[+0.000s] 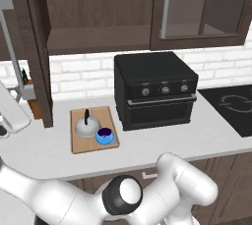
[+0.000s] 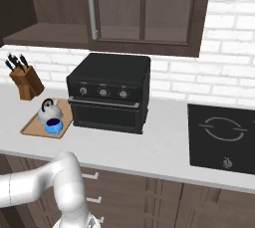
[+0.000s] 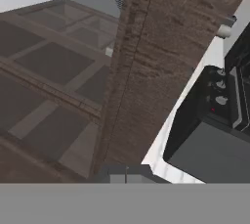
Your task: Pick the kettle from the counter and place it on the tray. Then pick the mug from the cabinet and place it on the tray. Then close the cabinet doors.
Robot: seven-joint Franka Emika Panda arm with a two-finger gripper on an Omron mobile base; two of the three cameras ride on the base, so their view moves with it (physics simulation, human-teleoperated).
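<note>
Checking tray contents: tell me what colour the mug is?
Bright blue with a dark inside; the mug shows best in the left base view.

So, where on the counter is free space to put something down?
Bare counter lies between the oven and the stovetop, and along the front edge. The tray is crowded: kettle and mug fill most of it.

- The tray (image 1: 93, 143) lies on the counter (image 1: 172, 145), just left of the oven (image 1: 155, 91).
- The kettle (image 1: 86, 126) and the mug (image 1: 104, 135) sit on the tray, touching or nearly so, with the mug nearer the counter's front edge.
- The knife block (image 2: 27, 82) stands behind and left of the tray.
- The stovetop (image 2: 221, 137) lies right of the oven.
- The cabinet (image 1: 98, 13) hangs above, its left door (image 1: 37, 47) swung open and its right door (image 1: 202, 8) shut.
</note>
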